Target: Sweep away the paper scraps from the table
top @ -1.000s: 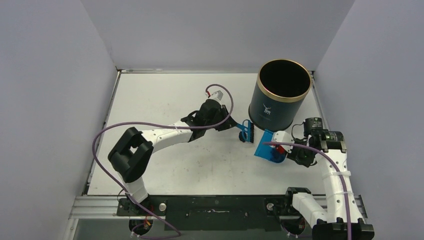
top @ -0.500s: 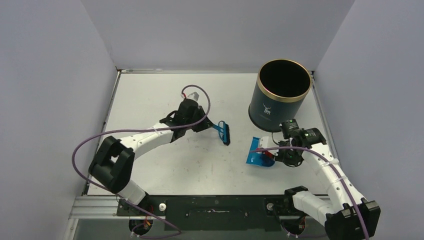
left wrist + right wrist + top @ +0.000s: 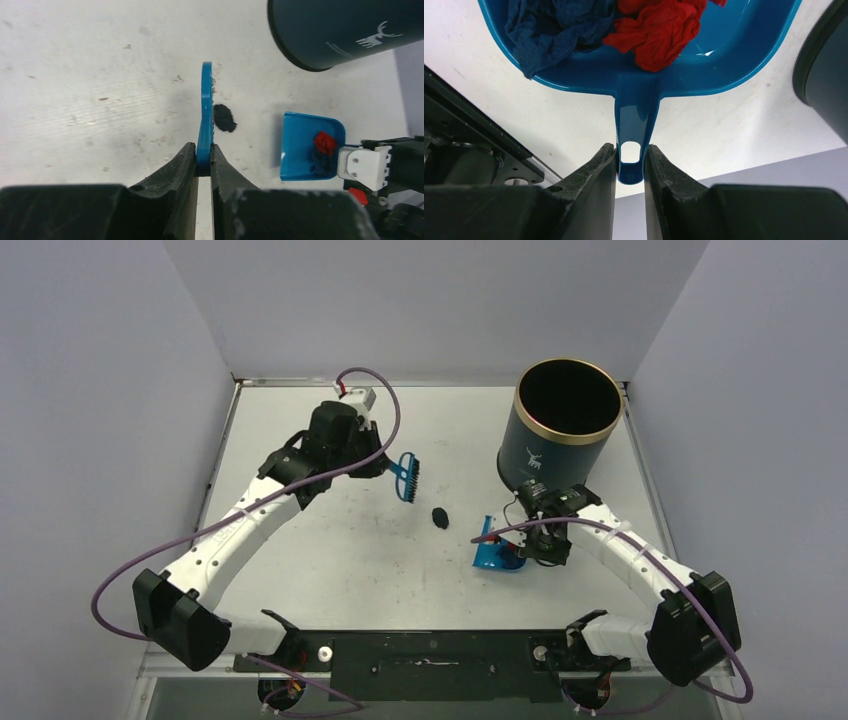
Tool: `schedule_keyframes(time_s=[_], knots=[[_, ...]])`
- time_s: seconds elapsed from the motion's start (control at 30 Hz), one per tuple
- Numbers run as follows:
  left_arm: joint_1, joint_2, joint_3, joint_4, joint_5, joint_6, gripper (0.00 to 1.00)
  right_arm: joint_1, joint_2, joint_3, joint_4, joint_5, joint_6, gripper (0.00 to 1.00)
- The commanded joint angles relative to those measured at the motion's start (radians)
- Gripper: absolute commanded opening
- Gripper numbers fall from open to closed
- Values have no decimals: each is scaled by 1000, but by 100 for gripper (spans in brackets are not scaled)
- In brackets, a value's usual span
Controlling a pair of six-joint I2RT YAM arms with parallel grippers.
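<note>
Dark bin (image 3: 540,465) upright far right; blue dustpan (image 3: 490,553) near; blue brush (image 3: 408,478) leftward.

**Brush, scrap, pan, bin**

Brush (image 3: 205,117) juts ahead from between the left jaws; one scrap (image 3: 224,118) lies on the bench (image 3: 90,75) to the right of it. Pan (image 3: 734,50) sits ahead of the right jaws, handle between them, scraps (image 3: 659,35) inside, bin (image 3: 824,75) to their right.

Three paper scraps (image 3: 325,142) can be counted in all: one black scrap (image 3: 438,517) loose on the worktop (image 3: 330,570), plus one red lump (image 3: 656,30) and one dark blue lump (image 3: 549,30) inside the dustpan (image 3: 300,137). Of the rest there is one apiece — one dustpan, one brush (image 3: 408,477), one dark round bin (image 3: 560,430).
</note>
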Motion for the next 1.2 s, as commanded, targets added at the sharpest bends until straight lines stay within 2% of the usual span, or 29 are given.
schedule_keyframes(time_s=[0.0, 0.1, 0.2, 0.3, 0.5, 0.67, 0.83, 1.17], knots=[[8, 43, 118, -272, -210, 225, 0, 92, 69, 33, 78, 88, 93, 5], [7, 94, 145, -314, -302, 259, 0, 179, 125, 21, 132, 148, 170, 5], [-5, 158, 153, -309, -396, 262, 0, 215, 188, 49, 148, 129, 241, 5], [-8, 213, 148, -277, -374, 262, 0, 220, 224, 85, 144, 110, 287, 5], [-5, 258, 107, -144, -254, 232, 0, 225, 263, 106, 132, 123, 318, 5], [1, 342, 146, -120, -156, 223, 0, 225, 288, 102, 148, 120, 325, 5], [14, 392, 125, -40, 21, 172, 0, 224, 314, 118, 153, 110, 334, 5], [15, 413, 43, 135, 285, 64, 0, 225, 343, 146, 157, 92, 341, 5]])
